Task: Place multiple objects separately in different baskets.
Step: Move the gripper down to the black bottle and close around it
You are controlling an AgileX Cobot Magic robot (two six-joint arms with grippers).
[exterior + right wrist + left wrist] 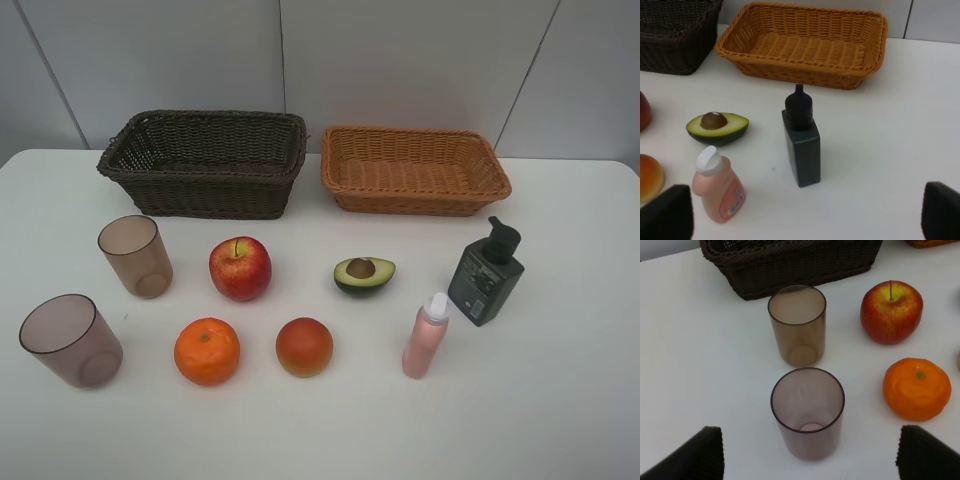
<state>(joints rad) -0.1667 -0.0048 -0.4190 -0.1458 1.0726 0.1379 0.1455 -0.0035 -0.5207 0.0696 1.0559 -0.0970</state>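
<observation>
White bench [560, 420], grey panel wall behind. Nothing's sorted yet, by the look of it. Dark brown basket [210, 195], deep, tight wicker, sits upper left of the high view. Light orange-tan basket [420, 131], shallower w/ flared sides, is upper right, just beside it. Both look empty.

Two translucent brownish cups stand upright, smooth plastic: near cup [70, 340] lower left, far cup [135, 256] above it. Dark pump bottle [485, 280], boxy, is at mid right. Red apple [240, 268], glossy, centre-left. Orange [207, 351], dimpled, and orange-red whole fruit [304, 346], rounded, sit lower middle. Pink spray bottle [425, 338] w/ white cap is lower right. Halved avocado [363, 274], pit up, mid frame.

Left jaws are wide apart & empty, near cup lined up between them. Right jaws are likewise apart & empty, pump bottle ahead.

I'd say it's the first pick: prob. reach in around a cup, close gently on its thin wall, carry it to a basket.
</observation>
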